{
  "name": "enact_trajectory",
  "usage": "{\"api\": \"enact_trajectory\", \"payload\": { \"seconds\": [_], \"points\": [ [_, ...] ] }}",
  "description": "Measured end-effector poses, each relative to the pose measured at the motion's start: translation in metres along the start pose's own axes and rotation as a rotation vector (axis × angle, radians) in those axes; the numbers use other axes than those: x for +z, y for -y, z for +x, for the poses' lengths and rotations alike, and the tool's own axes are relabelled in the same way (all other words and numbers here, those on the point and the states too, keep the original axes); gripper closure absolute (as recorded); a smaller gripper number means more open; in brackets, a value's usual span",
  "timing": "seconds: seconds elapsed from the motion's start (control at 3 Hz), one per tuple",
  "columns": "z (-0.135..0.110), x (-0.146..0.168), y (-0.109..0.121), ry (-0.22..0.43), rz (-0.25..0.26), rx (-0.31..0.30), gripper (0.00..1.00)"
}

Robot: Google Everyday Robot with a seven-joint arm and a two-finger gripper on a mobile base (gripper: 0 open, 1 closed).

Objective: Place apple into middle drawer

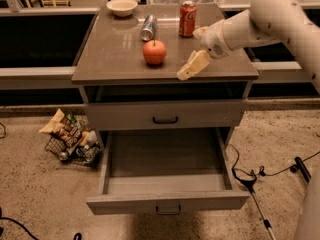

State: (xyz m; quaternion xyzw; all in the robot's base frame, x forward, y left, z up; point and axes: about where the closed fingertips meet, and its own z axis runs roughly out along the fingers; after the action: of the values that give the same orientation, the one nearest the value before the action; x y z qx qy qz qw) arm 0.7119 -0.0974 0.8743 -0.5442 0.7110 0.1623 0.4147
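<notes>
**Above the front edge of the cabinet top: the gripper near the apple, the drawer open below**

Over the front part of the grey cabinet top (115, 59) hangs the gripper (188, 71), cream-coloured and tilted down toward the left of the view. The white arm (260, 21) reaches in from the upper right. The gripper is released; it holds nothing that is visible.

Just left of the gripper and a little farther back stands the apple (154, 52), upright on the top and apart from the gripper. Behind the gripper stands a red cola can (187, 19). Behind the apple a silver can (148, 27) lies on its side, and farther back left is a pale bowl (122, 6).

Directly below the gripper is the shut upper drawer front (210, 115). Under it the middle drawer (210, 202) is pulled far out toward the camera, and its inside shows only the bare grey bottom.

Low on the left of the gripper, on the floor, sits a wire basket of snack bags (70, 138). Low on the right, black cables (250, 176) lie on the floor.
</notes>
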Motion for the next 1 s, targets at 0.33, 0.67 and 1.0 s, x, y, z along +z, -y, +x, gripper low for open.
{"api": "enact_trajectory", "payload": {
  "seconds": [0.33, 0.67, 1.0],
  "points": [
    [0.0, 0.05, 0.025, 0.064, 0.05, 0.045, 0.0],
    [-0.008, 0.073, 0.041, 0.114, 0.071, 0.06, 0.0],
    [-0.025, 0.091, 0.047, 0.189, 0.049, 0.06, 0.0]
  ]
}}
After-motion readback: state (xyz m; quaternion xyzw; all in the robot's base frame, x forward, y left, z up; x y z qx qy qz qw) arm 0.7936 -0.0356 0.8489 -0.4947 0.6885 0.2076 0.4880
